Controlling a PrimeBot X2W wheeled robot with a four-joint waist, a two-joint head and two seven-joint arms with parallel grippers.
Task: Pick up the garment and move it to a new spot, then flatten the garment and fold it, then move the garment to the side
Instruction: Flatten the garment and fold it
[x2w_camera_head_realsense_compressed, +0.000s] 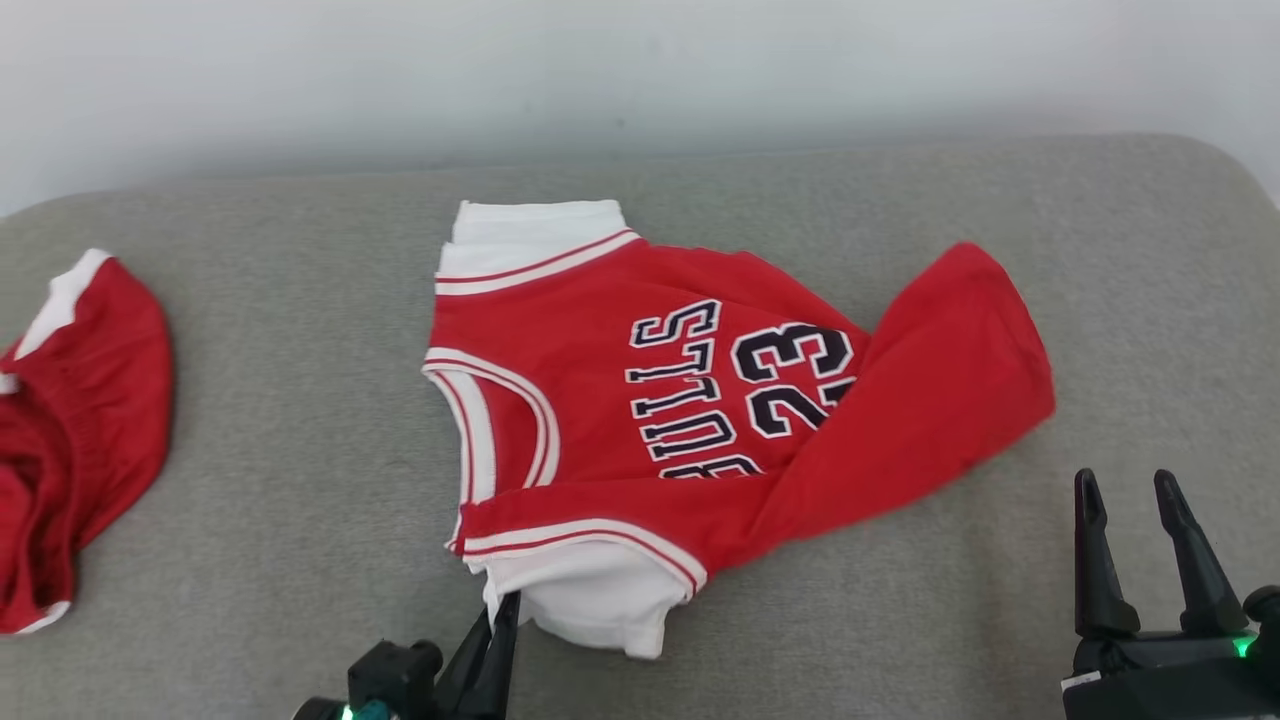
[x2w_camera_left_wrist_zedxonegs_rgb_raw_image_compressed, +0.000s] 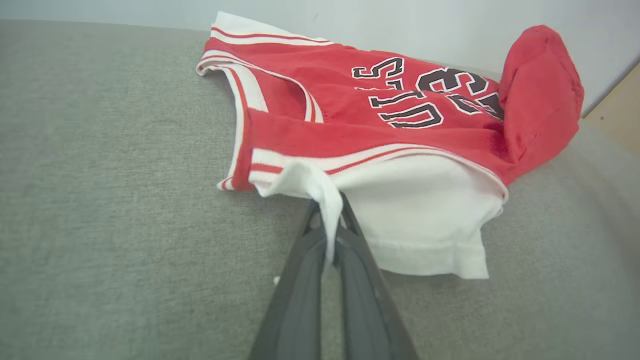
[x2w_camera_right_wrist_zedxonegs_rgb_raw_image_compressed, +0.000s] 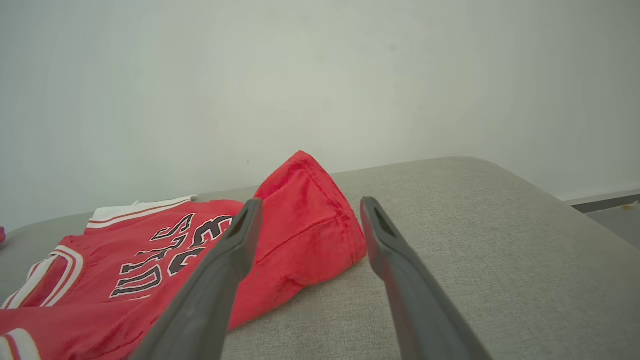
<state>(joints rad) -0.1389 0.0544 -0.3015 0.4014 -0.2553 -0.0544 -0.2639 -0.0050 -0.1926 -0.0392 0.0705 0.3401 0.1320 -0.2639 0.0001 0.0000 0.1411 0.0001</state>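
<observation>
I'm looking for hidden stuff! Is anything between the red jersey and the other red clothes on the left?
No, just bare grey cushion lies between the jersey and the red garment, seen in the head view.

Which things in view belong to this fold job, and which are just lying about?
In the job:
- jersey
- left gripper, shut on the jersey's white sleeve
- right gripper, open, apart from the jersey

Lying about:
- red garment at the left of the grey cushion
</observation>
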